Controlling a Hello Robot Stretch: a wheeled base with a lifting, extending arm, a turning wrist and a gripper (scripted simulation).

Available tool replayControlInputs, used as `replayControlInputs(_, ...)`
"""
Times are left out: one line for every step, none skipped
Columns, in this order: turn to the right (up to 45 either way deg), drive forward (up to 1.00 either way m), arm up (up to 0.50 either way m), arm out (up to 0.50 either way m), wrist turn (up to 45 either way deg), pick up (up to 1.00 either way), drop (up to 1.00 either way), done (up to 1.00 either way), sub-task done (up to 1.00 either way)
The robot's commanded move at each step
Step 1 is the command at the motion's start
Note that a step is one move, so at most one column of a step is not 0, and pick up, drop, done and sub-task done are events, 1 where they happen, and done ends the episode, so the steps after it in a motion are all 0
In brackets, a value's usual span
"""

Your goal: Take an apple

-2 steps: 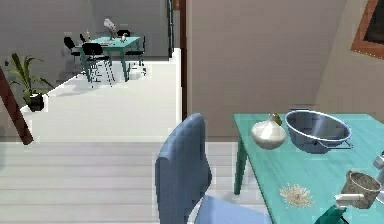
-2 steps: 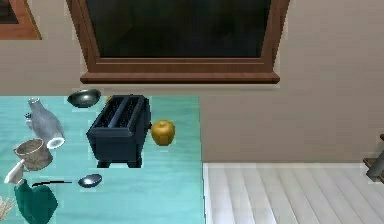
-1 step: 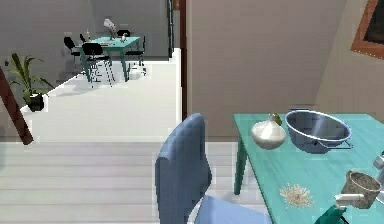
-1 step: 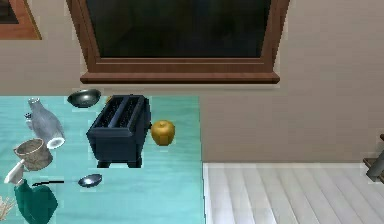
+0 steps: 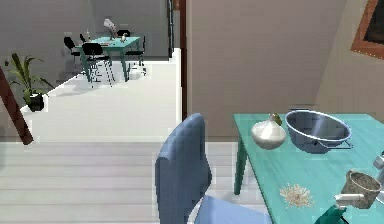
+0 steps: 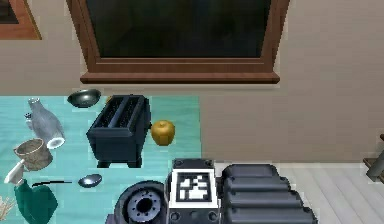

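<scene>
A yellowish apple (image 6: 163,132) is sitting on the teal table (image 6: 186,112) at the centre of the arm side view, just right of a black toaster (image 6: 120,130). Below it, at the bottom edge, the gripper (image 6: 143,206) is showing its dark body against the tabletop. Whether its fingers are holding anything cannot be told. A dark window (image 6: 180,35) is spanning the wall above.
</scene>
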Motion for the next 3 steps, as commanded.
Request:
replayControlInputs(0.0, 0.0, 0.0, 0.42, 0.0, 0.0, 0.0, 0.0, 0.0)
replayControlInputs(0.0, 0.0, 0.0, 0.0, 45.0, 0.0, 0.0, 0.0, 0.0)
replayControlInputs(0.0, 0.0, 0.0, 0.0, 45.0, 0.0, 0.0, 0.0, 0.0)
